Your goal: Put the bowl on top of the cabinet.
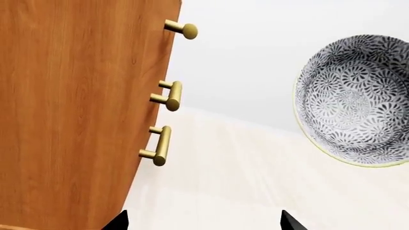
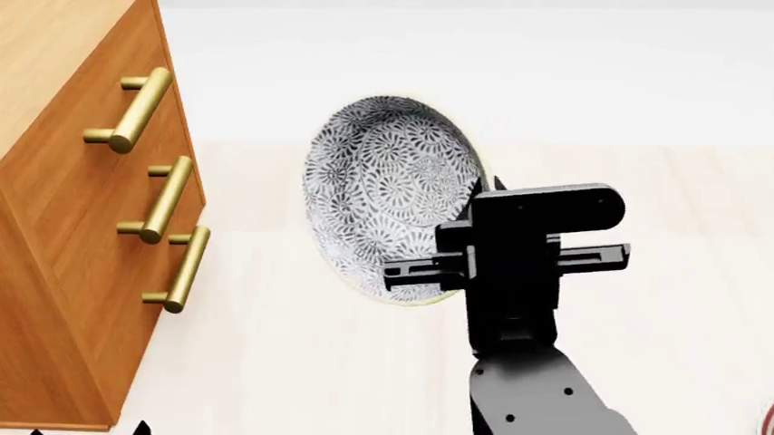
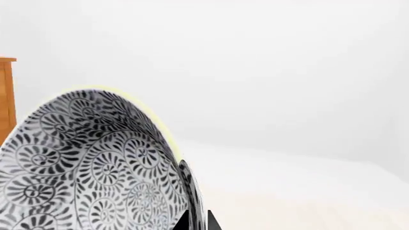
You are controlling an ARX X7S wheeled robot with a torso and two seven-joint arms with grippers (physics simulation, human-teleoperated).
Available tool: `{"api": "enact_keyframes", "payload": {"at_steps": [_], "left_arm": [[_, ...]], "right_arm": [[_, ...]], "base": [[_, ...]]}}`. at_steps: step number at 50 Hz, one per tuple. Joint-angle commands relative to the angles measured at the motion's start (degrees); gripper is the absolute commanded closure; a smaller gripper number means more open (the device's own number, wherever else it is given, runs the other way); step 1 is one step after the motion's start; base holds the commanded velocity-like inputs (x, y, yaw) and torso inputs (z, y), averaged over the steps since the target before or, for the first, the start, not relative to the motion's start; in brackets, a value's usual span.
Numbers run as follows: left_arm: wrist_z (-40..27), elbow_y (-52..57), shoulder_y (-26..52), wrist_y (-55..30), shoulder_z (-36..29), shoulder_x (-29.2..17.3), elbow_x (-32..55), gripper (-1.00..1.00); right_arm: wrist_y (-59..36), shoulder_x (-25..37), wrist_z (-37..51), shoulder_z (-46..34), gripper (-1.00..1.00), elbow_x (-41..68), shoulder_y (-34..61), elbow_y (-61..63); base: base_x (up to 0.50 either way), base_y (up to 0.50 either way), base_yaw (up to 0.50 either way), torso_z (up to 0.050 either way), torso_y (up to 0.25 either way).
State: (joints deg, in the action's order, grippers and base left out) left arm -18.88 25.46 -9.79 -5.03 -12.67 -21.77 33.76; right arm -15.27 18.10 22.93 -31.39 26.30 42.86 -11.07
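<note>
The bowl point(image 2: 387, 199), white with a dense grey-black floral pattern, hangs in the air tipped on its side, its inside facing the cabinet. My right gripper point(image 3: 197, 221) is shut on the bowl point(image 3: 89, 177), one fingertip on each side of its rim. In the head view the black right arm point(image 2: 527, 272) stands in front of the bowl's right edge. The orange-brown cabinet point(image 2: 72, 227) with brass bar handles point(image 2: 163, 199) fills the left. My left gripper point(image 1: 204, 224) is open and holds nothing, low beside the cabinet point(image 1: 70, 115), with the bowl point(image 1: 361, 100) up to one side.
Pale wooden floor point(image 2: 677, 299) stretches under the arm, with a white wall point(image 2: 484, 63) behind. A sliver of a red-ringed plate point(image 2: 768, 419) shows at the head view's lower right corner. The cabinet's light top face point(image 2: 54, 36) is at the upper left.
</note>
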Motion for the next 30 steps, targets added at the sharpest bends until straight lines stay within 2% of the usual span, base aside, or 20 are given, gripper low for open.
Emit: {"api": "enact_keyframes", "payload": {"at_steps": [1,4,7,12,25,30], "left_arm": [[-0.1,0.0,-0.2,0.3,0.1,-0.2,0.3,-1.0],[-0.2,0.1,-0.2,0.4,0.1,-0.3,0.3,-1.0],[-0.2,0.1,-0.2,0.4,0.2,-0.3,0.4,-1.0],[-0.3,0.2,-0.2,0.5,0.2,-0.3,0.4,-1.0],[-0.8,3.5,-2.4,1.5,0.0,-1.2,-0.3,-1.0],[-1.1,3.6,-1.7,1.1,-0.3,-0.9,-0.2,-1.0]], "right_arm": [[1.8,-0.4,-3.9,-1.9,1.0,-2.0,2.1,-1.7],[2.6,-0.6,-4.6,-2.5,1.0,-2.5,2.3,-2.4],[2.6,-0.2,-10.4,-3.2,1.0,0.3,2.8,-2.8],[3.7,-0.2,-14.1,-3.9,1.0,1.0,3.4,-4.8],[6.3,-1.2,-17.9,-4.2,1.0,1.8,3.6,-9.3],[5.1,-0.1,-17.3,-4.3,1.0,2.2,3.0,-6.0]], "base": [[0.0,0.0,0.0,0.0,0.0],[0.0,0.0,0.0,0.0,0.0],[0.0,0.0,0.0,0.0,0.0],[0.0,0.0,0.0,0.0,0.0],[0.0,0.0,0.0,0.0,0.001],[0.0,0.0,0.0,0.0,0.0]]}}
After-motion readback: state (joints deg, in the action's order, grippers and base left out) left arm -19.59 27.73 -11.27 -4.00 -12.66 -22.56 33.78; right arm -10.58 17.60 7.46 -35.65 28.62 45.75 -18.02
